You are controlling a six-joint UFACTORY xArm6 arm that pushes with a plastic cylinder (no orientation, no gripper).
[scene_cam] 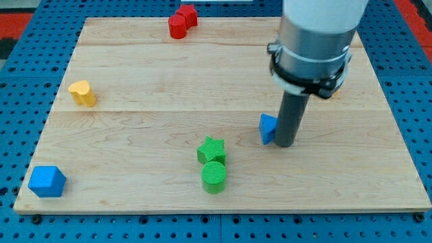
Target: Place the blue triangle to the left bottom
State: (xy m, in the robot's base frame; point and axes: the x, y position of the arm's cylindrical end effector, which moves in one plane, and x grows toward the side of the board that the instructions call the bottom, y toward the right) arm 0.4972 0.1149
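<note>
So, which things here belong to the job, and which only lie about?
Job:
blue triangle, against my tip's left side
my tip

Lying about:
blue block, bottom left
yellow block
two red blocks, touching
green star
green cylinder

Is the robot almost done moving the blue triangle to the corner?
Not yet. Nothing looks done: the blue triangle sits right of the board's middle, far from the bottom-left corner. In hand: my tip is right against the triangle's right side, placed to push it leftward. Left to do: slide it across the board, past the green star and green cylinder, toward the corner where a blue cube already sits.
</note>
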